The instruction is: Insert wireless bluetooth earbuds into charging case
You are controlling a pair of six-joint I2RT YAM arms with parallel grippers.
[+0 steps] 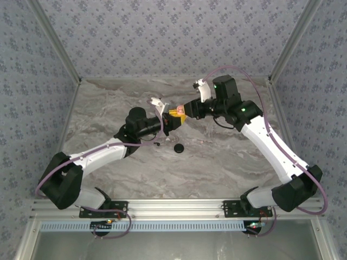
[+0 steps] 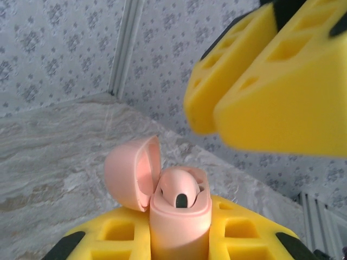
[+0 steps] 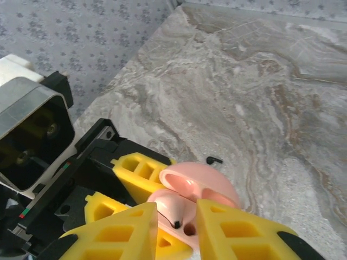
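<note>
We see one tiny black hooked earbud point(image 3: 215, 160) on the middle of the table point(image 3: 282, 81), just beyond the open charging case point(image 2: 180, 225) (a pink piece point(image 2: 179, 189) sits inside). The left gripper point(image 2: 179, 241) clamps that single case mouth-up. The right gripper point(image 3: 177, 211) hangs directly above, jaws slightly apart and empty. One round black piece point(image 1: 178, 147) lies nearby.

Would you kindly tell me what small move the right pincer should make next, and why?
Probably lift the right pincer straight off the charging case: its jaws stand apart with nothing between them, a pink piece already sits in the open case held by the left pincer, and a small black hooked piece waits on the table.
</note>
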